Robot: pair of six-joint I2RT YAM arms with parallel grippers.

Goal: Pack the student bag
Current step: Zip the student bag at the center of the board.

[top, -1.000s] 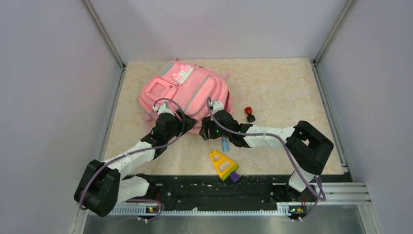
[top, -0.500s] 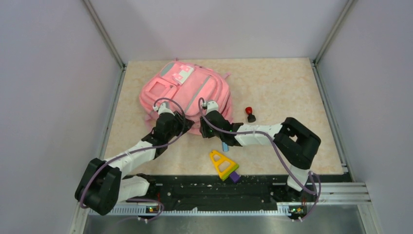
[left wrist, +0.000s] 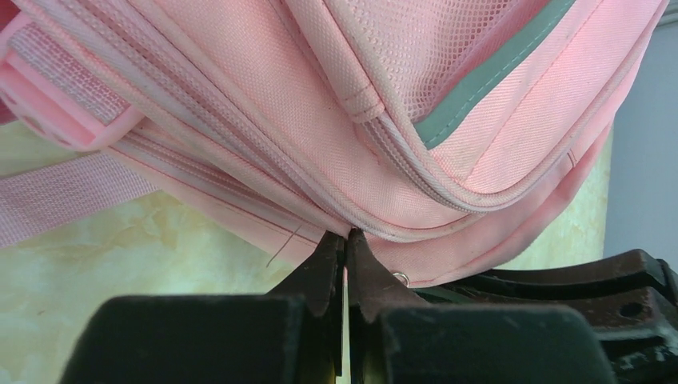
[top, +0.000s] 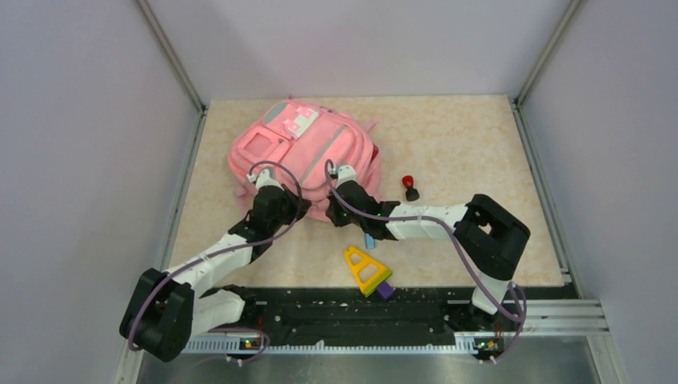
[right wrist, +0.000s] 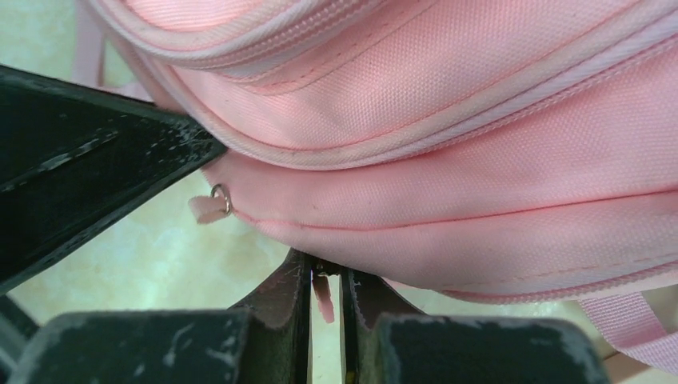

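Note:
The student bag [top: 300,152] is a big pink backpack lying at the back left of the table. Both grippers meet at its near edge. My left gripper [top: 302,210] [left wrist: 345,236] is shut, its tips pinching the bag's lower seam [left wrist: 376,228]. A small metal zipper ring [left wrist: 397,278] sits just right of those tips. My right gripper [top: 329,213] [right wrist: 325,268] is shut on a little pink zipper pull tab [right wrist: 322,298] hanging under the bag's bottom edge. In the right wrist view the left gripper's black finger [right wrist: 104,160] lies beside another ringed tab [right wrist: 209,206].
On the table near the right arm lie a yellow triangle ruler [top: 368,270], a purple piece [top: 385,290], a blue stick [top: 369,238] and a red-and-black item [top: 409,186]. A pink strap [left wrist: 64,196] trails on the table. Walls enclose the table on three sides.
Both grippers have gone from open to shut at the bag's near edge. Both arms have shifted only slightly.

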